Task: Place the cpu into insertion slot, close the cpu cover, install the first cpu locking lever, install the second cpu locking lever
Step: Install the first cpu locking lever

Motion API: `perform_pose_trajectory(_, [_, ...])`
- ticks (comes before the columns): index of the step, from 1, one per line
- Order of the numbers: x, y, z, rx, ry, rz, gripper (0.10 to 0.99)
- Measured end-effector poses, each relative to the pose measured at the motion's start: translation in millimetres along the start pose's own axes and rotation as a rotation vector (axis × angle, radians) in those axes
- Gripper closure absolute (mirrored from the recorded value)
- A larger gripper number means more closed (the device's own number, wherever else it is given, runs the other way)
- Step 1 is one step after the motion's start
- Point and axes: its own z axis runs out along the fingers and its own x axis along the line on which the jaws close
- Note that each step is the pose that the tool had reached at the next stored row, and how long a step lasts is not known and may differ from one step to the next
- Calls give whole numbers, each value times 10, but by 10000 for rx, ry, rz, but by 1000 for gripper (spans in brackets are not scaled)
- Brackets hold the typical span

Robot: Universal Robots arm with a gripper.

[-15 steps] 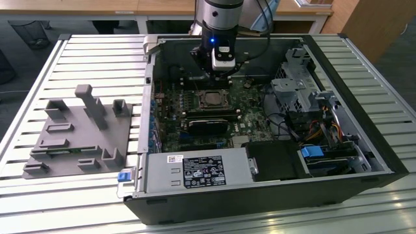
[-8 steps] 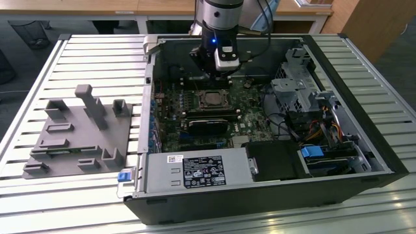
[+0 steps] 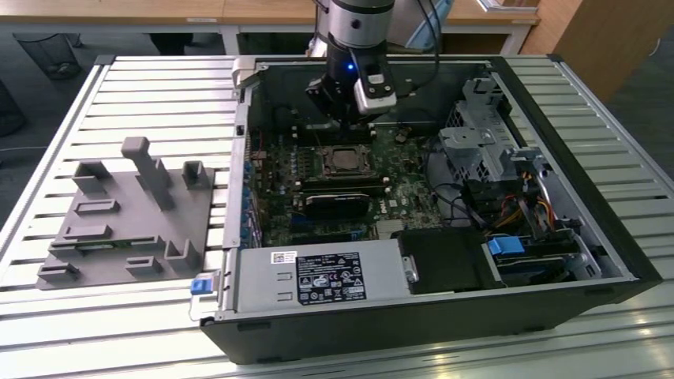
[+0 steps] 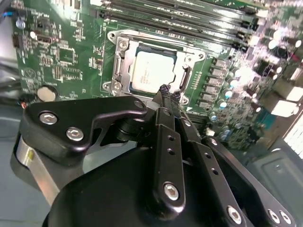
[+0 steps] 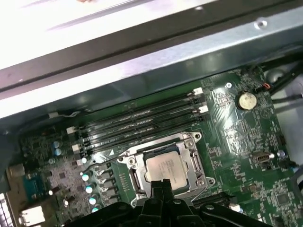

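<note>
The cpu (image 4: 152, 71), a pale silvery square chip, lies flat in the insertion slot (image 5: 136, 178) on the green board; it also shows in the first wrist view (image 5: 166, 168) and the exterior view (image 3: 342, 161). The cpu cover (image 4: 118, 64), a thin silvery frame, lies down around the chip, and the chip's top shows through the cover's window (image 5: 193, 156). My gripper (image 4: 168, 92) hovers just above one edge of the socket, its black fingertips pressed together and shut, with nothing seen between them. In the exterior view the gripper (image 3: 348, 120) hangs just behind the socket.
Long black memory slots (image 5: 142, 120) run beside the socket. A black heatsink-like block (image 3: 335, 204) sits in front of it. The case's metal wall (image 5: 156, 56), drive cage (image 3: 474, 146) and cables (image 3: 516, 209) close in the sides. A grey fixture tray (image 3: 126, 213) lies outside the case.
</note>
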Motion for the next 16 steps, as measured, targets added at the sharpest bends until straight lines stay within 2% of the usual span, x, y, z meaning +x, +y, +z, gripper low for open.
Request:
perform_pose_trajectory(8, [0,0,2,24,12,-1305,965])
perform_pose_trajectory(11, [0,0,3,-38,11,-1662,965])
perform_pose_trajectory(13, [0,0,3,-97,-21,-1814,965])
perform_pose_trajectory(16, [0,0,4,-145,-147,-2030,965])
